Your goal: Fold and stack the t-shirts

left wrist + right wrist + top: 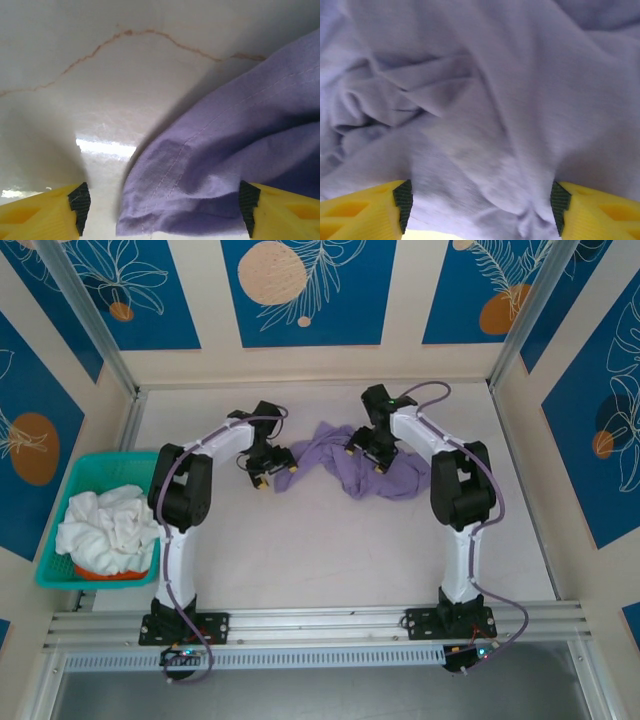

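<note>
Table (300,560) space in front of your two arms is mostly bare. Over at 9 o'clock sits the teal basket (52,515), with the white t-shirts (105,530) piled in it in a messy heap. The purple t-shirt (345,468) lies on the table near 12 o'clock, all scrunched up and not flat.

Your left claw (268,472) is down at the shirt's 9 o'clock end. Its fingers are wide apart, and the stitched edge lies between them, not pinched. Your right claw (372,455) is low over the middle of the shirt, a bit toward 1 o'clock. It is spread apart too, with soft cloth under it.

I think you are at the very first step: getting hold of the purple shirt so you can lay it flat. Next you need to squeeze both claws onto the cloth, then pull gently toward 9 and 3 o'clock.
</note>
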Robot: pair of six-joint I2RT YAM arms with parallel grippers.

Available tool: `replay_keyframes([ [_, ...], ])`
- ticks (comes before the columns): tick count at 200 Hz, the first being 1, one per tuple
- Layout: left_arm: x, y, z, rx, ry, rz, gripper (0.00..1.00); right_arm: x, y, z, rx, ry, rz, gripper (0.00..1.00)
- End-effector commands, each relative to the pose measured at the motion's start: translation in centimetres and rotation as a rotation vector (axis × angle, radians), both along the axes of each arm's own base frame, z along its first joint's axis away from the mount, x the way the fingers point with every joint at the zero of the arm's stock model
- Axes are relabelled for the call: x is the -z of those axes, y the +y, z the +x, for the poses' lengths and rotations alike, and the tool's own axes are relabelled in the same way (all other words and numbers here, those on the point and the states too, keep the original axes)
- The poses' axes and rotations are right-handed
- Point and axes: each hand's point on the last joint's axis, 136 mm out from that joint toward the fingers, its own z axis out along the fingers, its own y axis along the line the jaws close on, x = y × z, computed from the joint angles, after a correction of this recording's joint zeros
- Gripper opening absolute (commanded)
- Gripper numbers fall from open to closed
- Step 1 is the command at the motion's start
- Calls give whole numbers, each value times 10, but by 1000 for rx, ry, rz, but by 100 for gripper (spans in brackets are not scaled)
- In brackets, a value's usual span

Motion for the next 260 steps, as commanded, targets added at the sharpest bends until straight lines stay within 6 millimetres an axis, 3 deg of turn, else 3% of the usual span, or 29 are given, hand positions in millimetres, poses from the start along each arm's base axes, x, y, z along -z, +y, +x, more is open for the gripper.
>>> replay_keyframes([
  [1, 12, 11, -9, -9, 10, 26, 62, 1, 5, 13, 13, 2, -8, 68],
  [26, 31, 7, -15, 8, 46, 8, 42, 8, 7, 11, -1, 36, -25, 42],
  [49, 30, 3, -7, 24, 16, -2, 27, -8, 8, 11, -13, -28, 22, 20],
  [69, 21, 1, 2, 30, -15, -3, 0, -18, 0, 7, -11, -44, 16, 0],
  [94, -1, -1, 13, 46, -76, -8, 0, -40, -7, 3, -18, -98, 37, 0],
  [110, -29, -3, 22, 66, -145, -5, 0, -62, -10, -2, -30, -142, 79, 0],
  [135, -97, -2, 38, 59, -319, -16, 0, -112, -22, -13, -31, -265, 125, 0],
  [163, -217, 6, 49, 36, -615, -47, 0, -182, -46, -25, -16, -445, 189, 0],
  [188, -334, 25, 38, 7, -932, -48, 0, -257, -75, -41, 3, -657, 196, 0],
  [209, -413, 44, 17, -26, -1164, -55, 0, -316, -102, -57, 52, -843, 192, 0],
  [232, -471, 65, -10, -73, -1336, -56, 0, -372, -127, -79, 107, -1033, 162, 0],
  [260, -517, 82, -39, -111, -1472, -68, 0, -421, -152, -104, 181, -1188, 107, 0],
])
